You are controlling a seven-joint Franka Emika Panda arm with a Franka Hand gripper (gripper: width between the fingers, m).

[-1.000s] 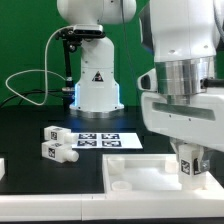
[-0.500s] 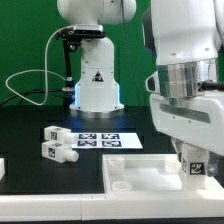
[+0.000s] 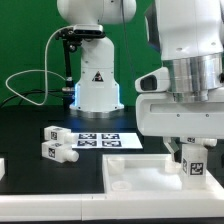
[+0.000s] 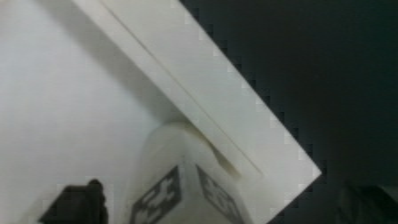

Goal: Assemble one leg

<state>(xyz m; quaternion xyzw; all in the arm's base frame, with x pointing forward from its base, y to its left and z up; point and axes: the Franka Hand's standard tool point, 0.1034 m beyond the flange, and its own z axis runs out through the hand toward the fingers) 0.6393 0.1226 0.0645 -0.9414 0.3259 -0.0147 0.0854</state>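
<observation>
My gripper [image 3: 192, 160] is open around a leg [image 3: 195, 167], a small white peg whose square end bears black-and-white tags. The leg is upright over the right part of the white tabletop [image 3: 130, 166], close to its raised rim. In the wrist view the leg [image 4: 178, 185] sits between my dark fingers [image 4: 79, 202], its round stem pointing at the tabletop [image 4: 71, 90] by the rim. Whether the stem touches the tabletop is hidden. Two more legs [image 3: 52, 132] [image 3: 55, 151] lie on the black table at the exterior view's left.
The marker board [image 3: 108, 141] lies flat behind the tabletop. The robot's white base [image 3: 97, 85] stands at the back with cables to the exterior view's left. A white part shows at the exterior view's left edge [image 3: 3, 166].
My wrist has turned about its own axis while holding the leg. The leg has shifted slightly toward the exterior view's right over the tabletop. The loose legs have not moved.
</observation>
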